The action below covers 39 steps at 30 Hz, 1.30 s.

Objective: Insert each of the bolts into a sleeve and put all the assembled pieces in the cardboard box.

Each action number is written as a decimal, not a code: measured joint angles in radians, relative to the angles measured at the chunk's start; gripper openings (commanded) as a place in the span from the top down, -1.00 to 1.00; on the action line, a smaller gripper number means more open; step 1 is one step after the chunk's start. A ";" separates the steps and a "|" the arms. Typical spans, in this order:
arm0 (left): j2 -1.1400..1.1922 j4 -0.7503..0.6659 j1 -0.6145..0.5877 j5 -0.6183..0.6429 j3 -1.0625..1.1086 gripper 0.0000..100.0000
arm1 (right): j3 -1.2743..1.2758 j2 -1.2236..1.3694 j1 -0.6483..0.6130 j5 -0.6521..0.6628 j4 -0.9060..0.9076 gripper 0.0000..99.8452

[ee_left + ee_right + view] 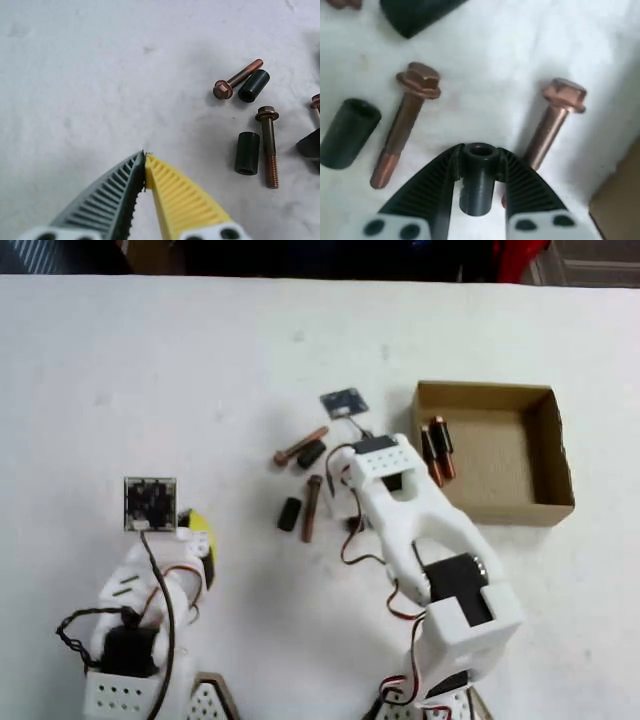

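My right gripper (479, 152) is shut on an upright black sleeve (478, 177) just above the table. A copper bolt (404, 127) and a loose black sleeve (347, 132) lie on one side of it, and a second bolt (553, 120) on the other. In the high view the right arm (400, 500) covers this spot, beside a bolt (311, 508) and sleeve (289, 513). Farther back lie another bolt (300, 445) and sleeve (311, 453). The cardboard box (545, 455) holds assembled pieces (437, 450). My left gripper (145, 156), grey and yellow, is shut and empty at the front left (195, 530).
The white table (150, 360) is bare at the back and left. The box stands right of the right arm, and its corner (620, 200) is close to the held sleeve. Wires (350, 545) hang along the right arm.
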 measured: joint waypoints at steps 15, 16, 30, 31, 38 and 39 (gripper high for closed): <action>0.000 0.000 -0.002 0.000 0.032 0.95 | -0.005 0.005 0.000 0.184 0.000 0.96; 0.000 0.000 -0.002 0.000 0.034 0.95 | -0.005 0.005 0.000 0.187 0.000 0.96; 0.000 0.000 0.000 0.000 0.034 0.95 | -0.003 -0.034 0.000 0.189 0.017 0.97; 0.000 0.000 0.000 0.000 0.034 0.95 | -0.002 -0.052 -0.002 0.189 0.026 0.97; 0.000 0.000 0.000 0.000 0.034 0.95 | -0.002 -0.336 -0.008 0.189 0.112 0.97; 0.000 0.000 0.000 0.000 0.034 0.95 | -0.002 -0.390 -0.006 0.189 0.127 0.97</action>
